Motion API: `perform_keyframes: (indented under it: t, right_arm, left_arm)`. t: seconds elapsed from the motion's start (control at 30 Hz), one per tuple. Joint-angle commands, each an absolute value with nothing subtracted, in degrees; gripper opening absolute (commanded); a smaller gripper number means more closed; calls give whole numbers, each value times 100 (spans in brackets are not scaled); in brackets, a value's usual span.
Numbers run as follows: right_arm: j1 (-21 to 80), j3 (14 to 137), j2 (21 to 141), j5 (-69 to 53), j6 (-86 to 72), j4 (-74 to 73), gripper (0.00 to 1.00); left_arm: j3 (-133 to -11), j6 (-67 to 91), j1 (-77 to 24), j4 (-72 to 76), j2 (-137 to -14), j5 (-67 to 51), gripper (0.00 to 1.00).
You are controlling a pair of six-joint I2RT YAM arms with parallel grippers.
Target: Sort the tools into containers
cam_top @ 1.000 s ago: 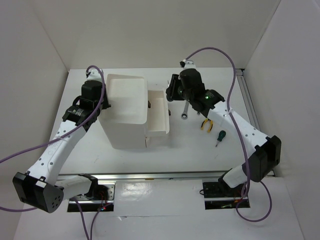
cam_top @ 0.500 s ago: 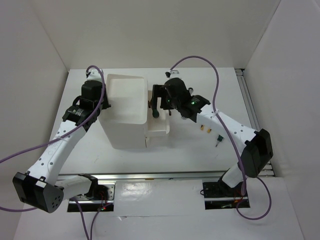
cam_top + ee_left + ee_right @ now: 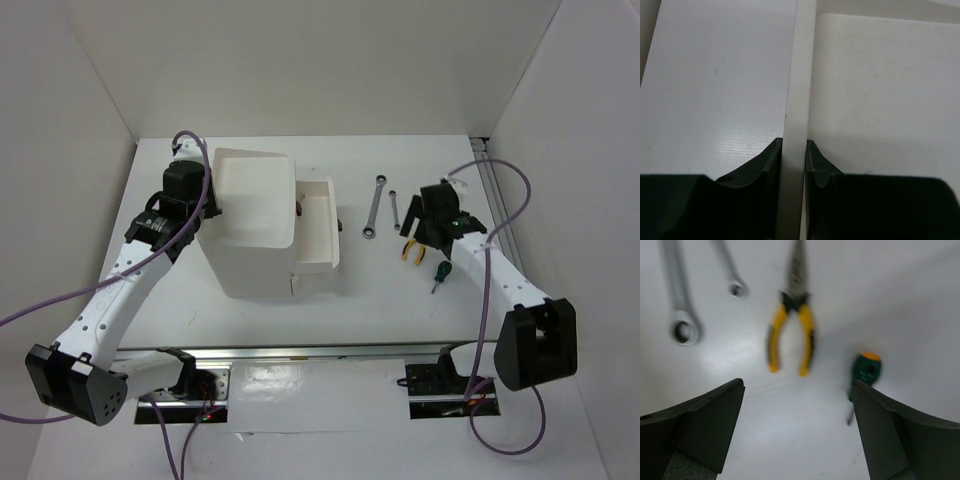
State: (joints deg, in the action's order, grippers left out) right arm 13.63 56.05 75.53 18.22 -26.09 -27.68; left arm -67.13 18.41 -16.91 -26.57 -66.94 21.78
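The left end effector (image 3: pixel 794 148) was clamped on the rim of the white box (image 3: pixel 800 75); the right end effector (image 3: pixel 798 390) hung spread wide above the yellow-handled pliers (image 3: pixel 791 332).

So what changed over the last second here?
The right gripper left the pulled-out drawer, swung right and opened. It now hovers empty over the yellow pliers. Half a second ago something green was at its fingers above the drawer. The left gripper stays clamped on the white box. The wrenches and green screwdriver lie unmoved.
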Motion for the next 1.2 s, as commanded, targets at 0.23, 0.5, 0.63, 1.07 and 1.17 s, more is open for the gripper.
perform_keyframes:
  t: [0.23, 0.5, 0.63, 1.07, 1.17]
  right_arm:
    - [634, 4843, 6636, 2083, -3059, -3164, 93]
    - [-26, 4535, 7277, 1354, -2936, -2831, 90]
    - [-193, 4386, 7505, 1143, -2936, -2698, 89]
    - [-369, 4061, 8041, 1143, -2997, -2145, 74]
    - [-369, 4008, 8199, 1203, -2997, -2040, 65]
  left_arm:
    - [-6574, 2285, -1767, -3217, -6838, 1767, 20]
    - [-6574, 2285, -1767, -3217, -6785, 1714, 20]
    - [-6574, 2285, -1767, -3217, -6785, 1661, 20]
    - [-6574, 2285, -1767, -3217, -6680, 1661, 20]
    - [-6574, 2285, -1767, -3217, -6680, 1661, 20]
